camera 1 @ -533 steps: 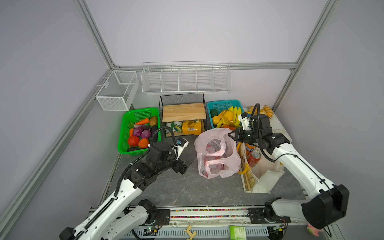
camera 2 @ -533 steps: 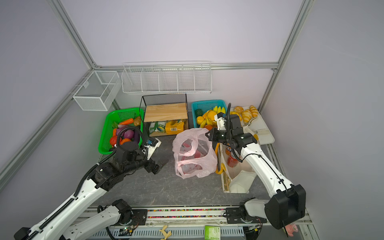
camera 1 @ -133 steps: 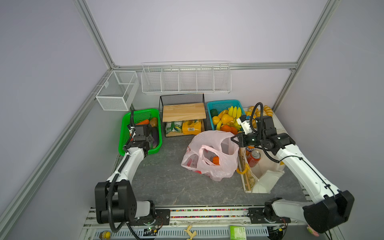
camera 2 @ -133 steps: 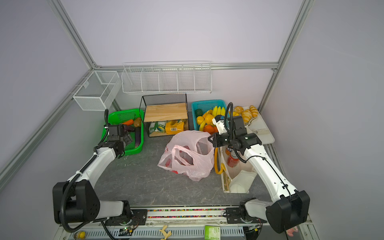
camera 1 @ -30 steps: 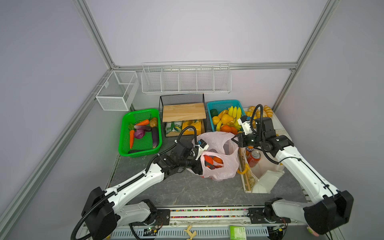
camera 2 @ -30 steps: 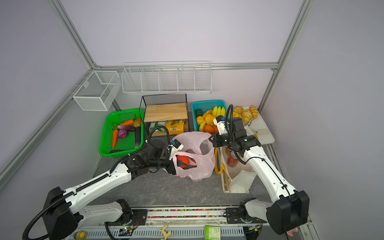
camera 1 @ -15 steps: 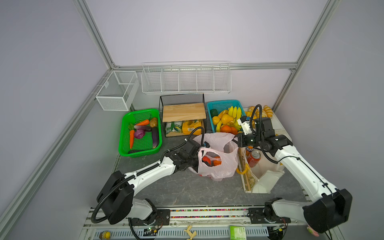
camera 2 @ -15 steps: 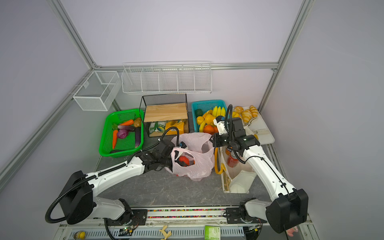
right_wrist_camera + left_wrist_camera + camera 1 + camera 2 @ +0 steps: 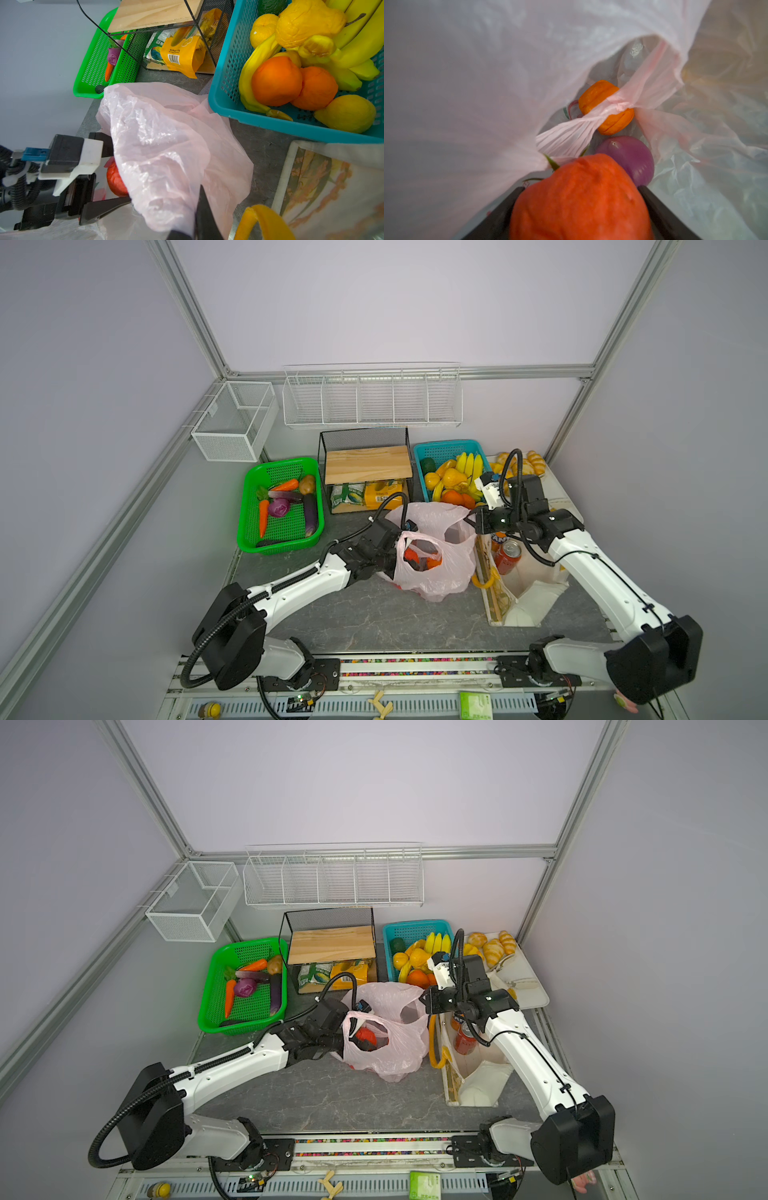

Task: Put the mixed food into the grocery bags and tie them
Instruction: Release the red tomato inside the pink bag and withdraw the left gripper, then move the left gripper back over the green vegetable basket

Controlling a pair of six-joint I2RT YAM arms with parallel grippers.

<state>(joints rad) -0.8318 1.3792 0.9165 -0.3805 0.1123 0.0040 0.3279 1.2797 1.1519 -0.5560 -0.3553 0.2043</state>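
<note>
Stock as I see it, left to right:

1. Green plastic mesh basket (image 9: 279,544) at the left rear of the grey marbled desk (image 9: 374,614), with toy vegetables in it.
2. Left gripper (image 9: 580,189), reached into the mouth of item 3. The round red toy tomato (image 9: 577,207) sits between its jaws. I cannot tell whether they press it or have let go.
3. Translucent pink plastic bag (image 9: 440,585), mid-desk. On its floor are a ribbed orange round vegetable (image 9: 596,93) and a smooth purple one (image 9: 631,158), just beyond the tomato.
4. Right gripper (image 9: 473,519), jaws clenched on the bag's far upper rim, holding it up.
5. Cream canvas tote with yellow handles (image 9: 536,597), touching the bag's right side. Upright in it are an orange Fanta can (image 9: 496,539) and a red soda can (image 9: 508,558).
6. Teal mesh basket (image 9: 446,443) of fruit, behind the tote.
</note>
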